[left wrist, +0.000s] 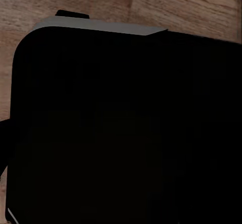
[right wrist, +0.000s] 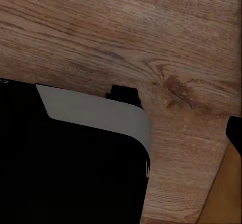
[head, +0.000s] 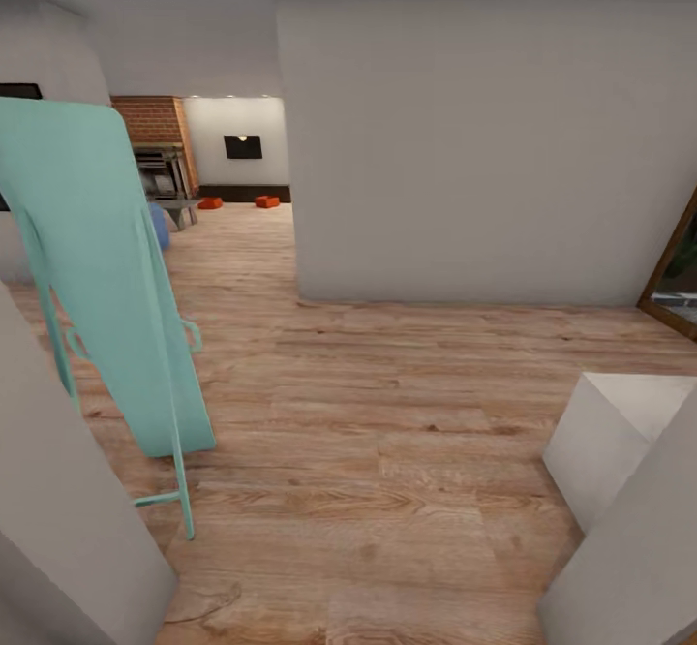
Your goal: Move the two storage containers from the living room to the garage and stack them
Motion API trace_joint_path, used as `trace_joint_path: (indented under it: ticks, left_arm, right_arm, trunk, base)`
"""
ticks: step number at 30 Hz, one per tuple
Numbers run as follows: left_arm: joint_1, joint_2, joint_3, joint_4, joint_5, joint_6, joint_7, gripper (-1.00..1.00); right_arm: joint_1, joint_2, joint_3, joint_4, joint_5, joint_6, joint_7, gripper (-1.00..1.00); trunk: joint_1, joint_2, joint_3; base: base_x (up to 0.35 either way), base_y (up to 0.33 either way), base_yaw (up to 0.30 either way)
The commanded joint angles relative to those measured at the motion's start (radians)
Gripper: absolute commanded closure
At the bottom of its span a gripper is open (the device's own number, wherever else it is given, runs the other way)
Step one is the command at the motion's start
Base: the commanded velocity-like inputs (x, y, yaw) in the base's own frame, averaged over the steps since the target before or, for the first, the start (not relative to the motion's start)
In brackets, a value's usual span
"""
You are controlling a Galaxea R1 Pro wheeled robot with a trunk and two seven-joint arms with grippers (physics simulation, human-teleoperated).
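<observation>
From the head view, the two storage containers show as small orange-red shapes, one (head: 210,202) and the other (head: 266,201), lying on the wood-plank floor (head: 387,413) far down the passage, in front of a dark low strip along the back wall and near the brick fireplace (head: 153,122) of the living room. Between the robot and them stands a tilted turquoise ironing board (head: 97,267) on thin legs, close on the left, and a white wall corner (head: 300,277) narrows the way on the right; I judge the main risk to be the base or left arm clipping the board's legs and knocking it over, or scraping that corner while turning in. The left wrist view gives a dark body (left wrist: 126,133) over wood planks, and the right wrist view a similar dark body (right wrist: 65,168) with a pale edge over the floor; whether either pincer is apart or together I cannot tell.
</observation>
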Motion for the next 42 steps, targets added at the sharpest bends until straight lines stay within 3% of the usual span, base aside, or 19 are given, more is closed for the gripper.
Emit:
trace_joint_path:
  ticks: [1, 42]
  left_arm:
    - [0.000, 0.000, 0.001, 0.000, 0.007, -0.002, -0.002, -1.00]
    - [0.000, 0.000, 0.001, 0.000, 0.007, -0.002, -0.002, -1.00]
  right_arm:
    - [-0.001, 0.001, 0.008, 0.003, -0.009, -0.005, -0.001, -1.00]
    - [-0.001, 0.004, 0.009, 0.003, -0.009, 0.003, -0.001, -1.00]
  trunk:
    - [0.001, 0.000, -0.001]
    - [0.001, 0.000, -0.001]
  base:
    - [0.328, 0.000, 0.000]
    - [0.322, 0.000, 0.000]
